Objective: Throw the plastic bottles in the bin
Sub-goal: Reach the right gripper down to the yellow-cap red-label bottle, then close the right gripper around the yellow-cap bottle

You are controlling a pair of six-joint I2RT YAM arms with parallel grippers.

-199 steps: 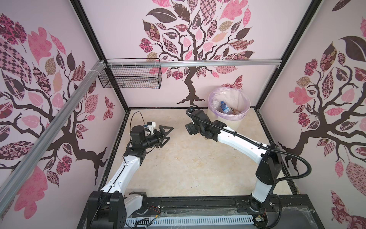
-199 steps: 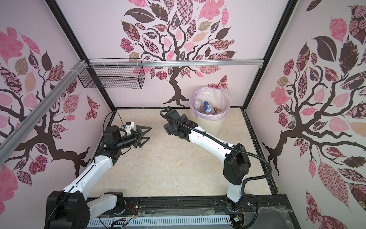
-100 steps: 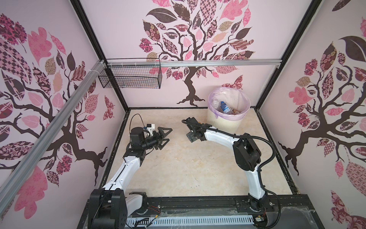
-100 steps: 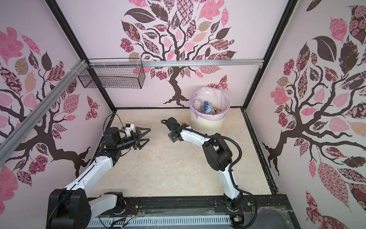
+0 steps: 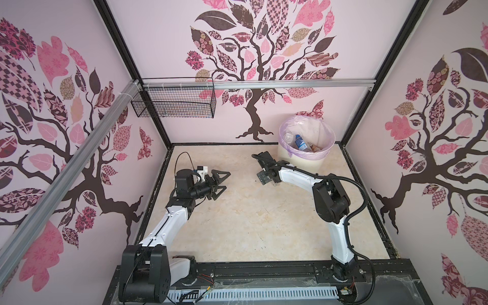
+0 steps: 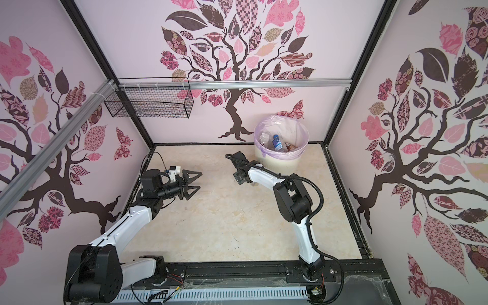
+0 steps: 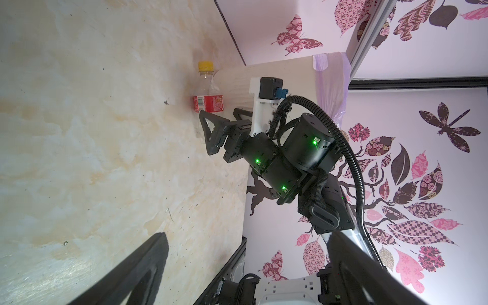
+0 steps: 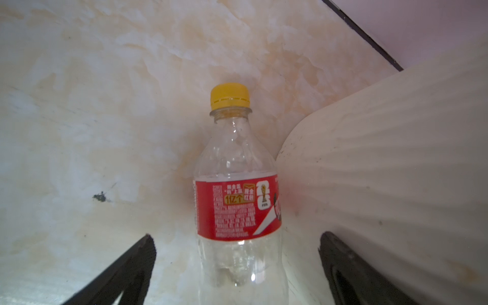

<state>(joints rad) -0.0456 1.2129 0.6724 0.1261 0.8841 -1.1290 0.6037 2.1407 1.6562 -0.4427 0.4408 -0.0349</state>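
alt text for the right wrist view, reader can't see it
A clear plastic bottle with a yellow cap and red label lies on the marbled table, beside the ribbed cream bin. The black fingers of the open right gripper frame its base, not touching.

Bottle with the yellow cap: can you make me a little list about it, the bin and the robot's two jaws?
bottle: clear, red label, yellow cap, lying on the floor
bin: right beside the bottle; other bottles already inside
right gripper: jaws open, one each side of the bottle, not gripping
left gripper: jaws open, empty, away from the bottle
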